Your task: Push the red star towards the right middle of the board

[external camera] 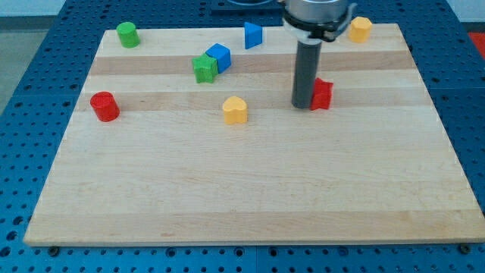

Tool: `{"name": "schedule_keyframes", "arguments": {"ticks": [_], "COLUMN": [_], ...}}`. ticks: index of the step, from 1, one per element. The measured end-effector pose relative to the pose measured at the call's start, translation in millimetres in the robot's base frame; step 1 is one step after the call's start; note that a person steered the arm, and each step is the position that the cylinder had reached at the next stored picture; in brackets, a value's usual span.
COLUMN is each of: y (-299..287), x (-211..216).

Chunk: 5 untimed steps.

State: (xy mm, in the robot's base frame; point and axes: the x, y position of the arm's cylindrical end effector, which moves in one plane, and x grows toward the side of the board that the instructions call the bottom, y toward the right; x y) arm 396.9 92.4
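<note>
The red star (323,94) lies on the wooden board (250,189), right of the centre and in the upper half. My tip (303,104) rests on the board right against the star's left side, partly covering it. The dark rod comes down from the view's top.
A red cylinder (104,106) sits at the left. A yellow heart-like block (236,110) is left of my tip. A green star (204,69) touches a blue cube (219,56). A blue block (252,35), a green cylinder (127,34) and a yellow hexagon (359,29) lie along the top.
</note>
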Motion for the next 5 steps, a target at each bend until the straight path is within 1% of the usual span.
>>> {"name": "schedule_keyframes", "arguments": {"ticks": [1, 2, 3, 4, 5], "y": [32, 45, 22, 12, 20], "x": [0, 0, -7, -34, -38]}}
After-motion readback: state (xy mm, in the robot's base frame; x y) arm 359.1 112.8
